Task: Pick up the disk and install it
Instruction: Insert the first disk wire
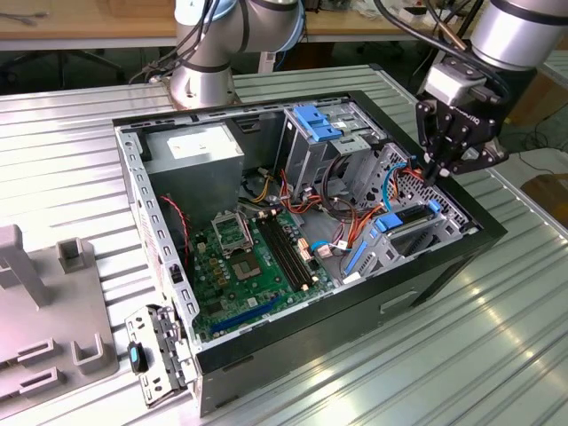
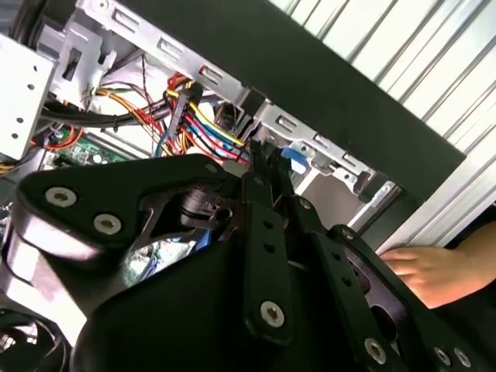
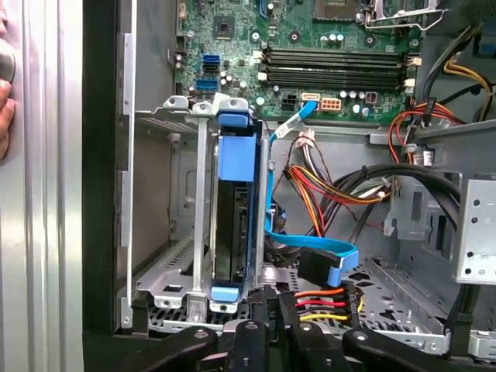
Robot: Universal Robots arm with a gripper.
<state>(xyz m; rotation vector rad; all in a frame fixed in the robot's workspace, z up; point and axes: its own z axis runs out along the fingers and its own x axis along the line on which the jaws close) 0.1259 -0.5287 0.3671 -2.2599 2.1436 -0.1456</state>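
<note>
Already the blue-railed grey disk (image 3: 235,209) stands edge-up inside the silver cage (image 3: 174,232).

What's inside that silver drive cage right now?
The disk stands on edge in the silver drive cage, its blue carrier wrapping top and bottom. Cable connectors can be seen beside the cage. The end effector sits just outside.

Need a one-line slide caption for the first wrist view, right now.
Blue-railed disk seated upright in the silver drive cage of the open computer case, gripper just beside it.
</note>
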